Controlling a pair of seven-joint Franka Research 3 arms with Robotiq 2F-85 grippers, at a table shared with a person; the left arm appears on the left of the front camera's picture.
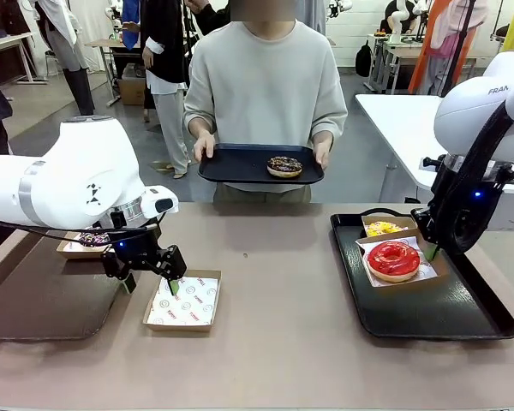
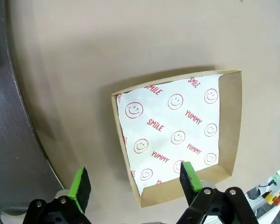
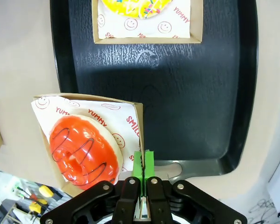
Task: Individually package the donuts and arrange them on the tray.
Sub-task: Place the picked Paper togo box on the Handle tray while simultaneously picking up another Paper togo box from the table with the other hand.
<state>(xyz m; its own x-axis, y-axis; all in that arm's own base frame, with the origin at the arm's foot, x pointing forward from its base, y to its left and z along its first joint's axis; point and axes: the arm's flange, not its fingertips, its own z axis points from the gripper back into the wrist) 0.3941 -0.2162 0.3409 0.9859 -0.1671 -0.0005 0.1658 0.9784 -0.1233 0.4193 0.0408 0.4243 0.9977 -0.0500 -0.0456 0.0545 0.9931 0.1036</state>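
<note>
Because the glossy red iced donut (image 3: 98, 144) smears easily, the right tool (image 3: 143, 161) pinches the wall of its light brown cardboard box (image 3: 138, 126). The left tool (image 2: 133, 179) gapes open.

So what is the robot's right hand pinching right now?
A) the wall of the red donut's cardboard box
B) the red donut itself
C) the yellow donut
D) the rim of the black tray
A: the right hand is closed on the side wall of the cardboard box holding the red donut.
</note>
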